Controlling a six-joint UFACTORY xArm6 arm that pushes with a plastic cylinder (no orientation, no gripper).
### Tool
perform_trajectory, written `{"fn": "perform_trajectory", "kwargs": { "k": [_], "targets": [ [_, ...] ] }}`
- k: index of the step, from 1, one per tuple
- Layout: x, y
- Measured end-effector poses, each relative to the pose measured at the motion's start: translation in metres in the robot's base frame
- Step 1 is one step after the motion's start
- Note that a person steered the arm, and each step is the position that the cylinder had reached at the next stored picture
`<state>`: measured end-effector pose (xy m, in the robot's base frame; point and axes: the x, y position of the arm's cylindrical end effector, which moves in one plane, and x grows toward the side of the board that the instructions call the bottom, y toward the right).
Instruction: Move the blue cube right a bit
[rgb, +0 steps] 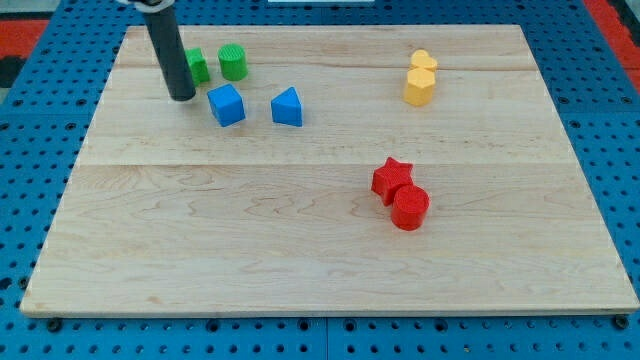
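Note:
The blue cube (227, 104) lies on the wooden board (300, 230) at the upper left. My tip (182, 97) stands just to the cube's left, a small gap apart from it. A blue triangular block (287, 107) lies to the right of the cube. The rod partly hides a green block (197, 66) behind it.
A green cylinder (233, 62) stands above the blue cube. Two yellow blocks (421, 78) sit together at the upper right. A red star (391, 178) touches a red cylinder (410, 208) right of centre. Blue pegboard (40, 60) surrounds the board.

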<state>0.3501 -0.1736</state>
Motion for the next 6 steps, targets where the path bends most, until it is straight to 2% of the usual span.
{"fn": "perform_trajectory", "kwargs": {
  "k": [1, 2, 3, 4, 5, 6],
  "targets": [
    [0.040, 0.064],
    [0.047, 0.094],
    [0.045, 0.022],
    [-0.001, -0.035],
    [-0.007, 0.015],
    [0.019, 0.086]
  ]
}}
